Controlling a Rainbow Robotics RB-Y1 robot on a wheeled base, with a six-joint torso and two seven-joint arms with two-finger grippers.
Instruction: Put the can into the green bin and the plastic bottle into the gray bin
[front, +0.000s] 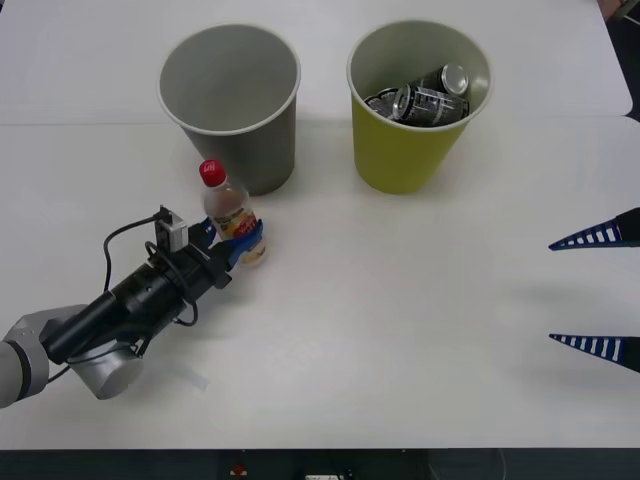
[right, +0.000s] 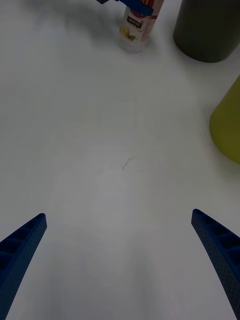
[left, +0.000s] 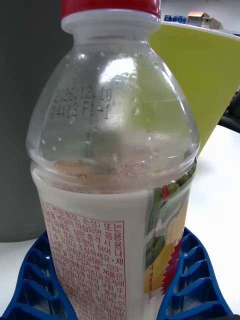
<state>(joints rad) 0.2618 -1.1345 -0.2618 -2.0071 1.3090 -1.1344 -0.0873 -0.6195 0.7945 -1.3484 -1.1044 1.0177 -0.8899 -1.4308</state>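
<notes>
The plastic bottle (front: 230, 215), clear with a red cap and a yellow-orange label, is upright on the table just in front of the gray bin (front: 232, 105). My left gripper (front: 243, 247) is shut on its lower body, and the blue fingers (left: 37, 285) hug the label on both sides. In the left wrist view the plastic bottle (left: 115, 150) stands before the gray bin (left: 20, 125) and the green bin (left: 200, 75). The green bin (front: 418, 100) holds three dark cans (front: 425, 97). My right gripper (front: 600, 290) rests open at the right edge, with nothing between its fingers.
The two bins stand side by side at the back of the white table (front: 400, 330). The right wrist view shows bare tabletop (right: 120, 150) between the right gripper (right: 118, 214) and the bottle (right: 135, 25), with the gray bin (right: 207, 30) and green bin (right: 227, 125) beyond.
</notes>
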